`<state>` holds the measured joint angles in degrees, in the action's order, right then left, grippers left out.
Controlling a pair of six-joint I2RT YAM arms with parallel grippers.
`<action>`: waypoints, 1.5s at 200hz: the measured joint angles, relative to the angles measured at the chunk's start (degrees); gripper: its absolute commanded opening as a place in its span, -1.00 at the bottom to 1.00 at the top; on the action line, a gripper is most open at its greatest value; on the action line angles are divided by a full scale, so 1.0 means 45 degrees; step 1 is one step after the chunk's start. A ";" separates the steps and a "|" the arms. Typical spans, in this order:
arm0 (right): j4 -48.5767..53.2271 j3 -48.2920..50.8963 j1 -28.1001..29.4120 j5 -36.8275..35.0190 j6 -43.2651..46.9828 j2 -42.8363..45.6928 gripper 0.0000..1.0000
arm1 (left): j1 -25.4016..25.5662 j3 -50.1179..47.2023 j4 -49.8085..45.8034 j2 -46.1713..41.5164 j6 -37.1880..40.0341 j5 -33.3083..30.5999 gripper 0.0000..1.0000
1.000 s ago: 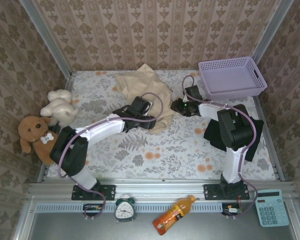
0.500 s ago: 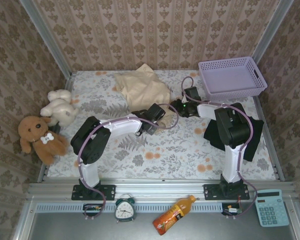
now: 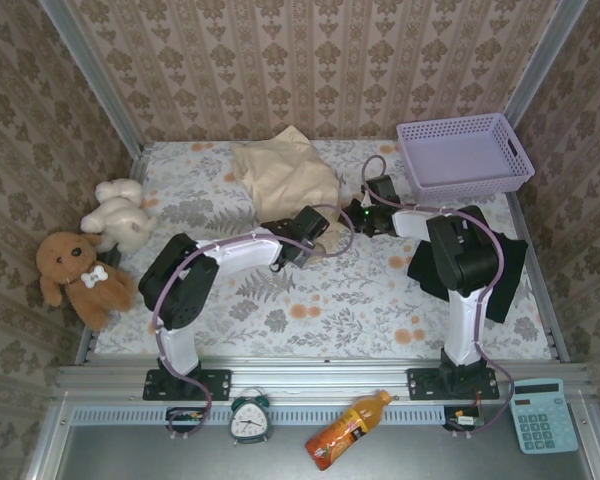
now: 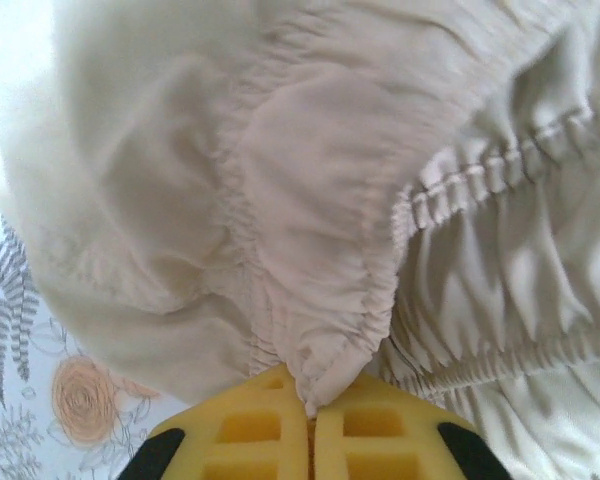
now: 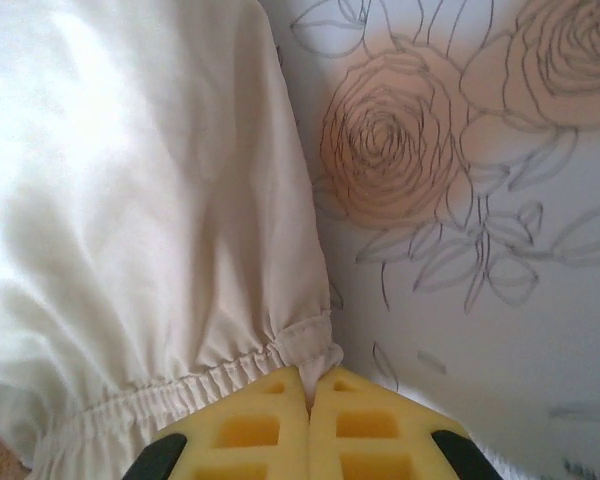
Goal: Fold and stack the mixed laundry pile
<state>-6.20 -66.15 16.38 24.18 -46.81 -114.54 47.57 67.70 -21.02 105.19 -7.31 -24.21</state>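
Observation:
The beige-cream garment (image 3: 285,175) lies crumpled at the back middle of the flowered table. My left gripper (image 3: 315,226) is at its near edge; in the left wrist view its yellow fingers (image 4: 260,425) are shut on a bunched fold of the garment's (image 4: 310,180) elastic hem. My right gripper (image 3: 352,215) is at the garment's right corner; the right wrist view has it (image 5: 310,385) shut on the hem corner of the garment (image 5: 140,220). The black T-shirt (image 3: 515,282) lies flat at the right, partly hidden under the right arm.
A lavender mesh basket (image 3: 465,150) stands at the back right corner. A white plush (image 3: 120,212) and a brown plush (image 3: 75,270) sit at the left edge. A clock (image 3: 249,418), a bottle (image 3: 346,428) and a calculator (image 3: 543,415) lie on the near shelf.
My left gripper has moved down and shut on the hem. My right gripper has shut on the hem corner. The garment's near edge has drawn back.

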 measured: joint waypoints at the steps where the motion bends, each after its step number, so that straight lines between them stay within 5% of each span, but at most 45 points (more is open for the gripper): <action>1: 0.0000 0.0039 0.0000 0.0010 -0.0005 0.0039 -1.00 | -0.0010 -0.0029 -0.0005 -0.0034 -0.0005 0.0000 -0.95; 62: 0.0942 0.0423 0.0947 0.0073 0.0019 0.3249 -1.00 | -0.1545 -0.2482 0.0928 -0.3337 -0.2900 0.1190 -1.00; 128: -0.0194 0.1758 0.3337 0.0267 -0.2395 0.3143 -0.95 | -0.2939 -0.7563 0.4289 -0.5474 -0.7130 0.2487 -1.00; 154: -0.0923 0.2084 0.3725 0.0262 -0.3288 0.2662 -0.91 | -0.3177 -0.8524 0.5076 -0.6096 -0.7936 0.2608 0.04; 174: -0.0986 0.2069 0.3589 0.0262 -0.3594 0.2361 -0.89 | -0.2982 -0.8131 0.4784 -0.6319 -0.7703 0.2443 0.36; 219: -0.1073 0.1511 0.3453 0.0272 -0.3895 0.2113 -0.87 | -0.1729 -0.7485 0.4337 -0.7155 -0.6319 0.1671 0.32; 270: -0.1564 0.0772 0.3468 0.0661 -0.4449 0.2103 -0.85 | -0.1661 -0.7475 0.3725 -0.6392 -0.5450 0.0709 0.27; 288: -0.1627 0.0733 0.3536 0.0738 -0.4566 0.2103 -0.84 | -0.1758 -0.7388 0.3604 -0.6081 -0.5260 0.0219 0.16; 300: -0.1622 0.0733 0.3599 0.0743 -0.4609 0.2103 -0.84 | -0.1991 -0.7208 0.3585 -0.6003 -0.5090 0.0015 -0.07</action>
<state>-13.50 -62.85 32.58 27.53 -67.55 -105.08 38.61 35.27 -4.89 78.17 -30.22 -24.14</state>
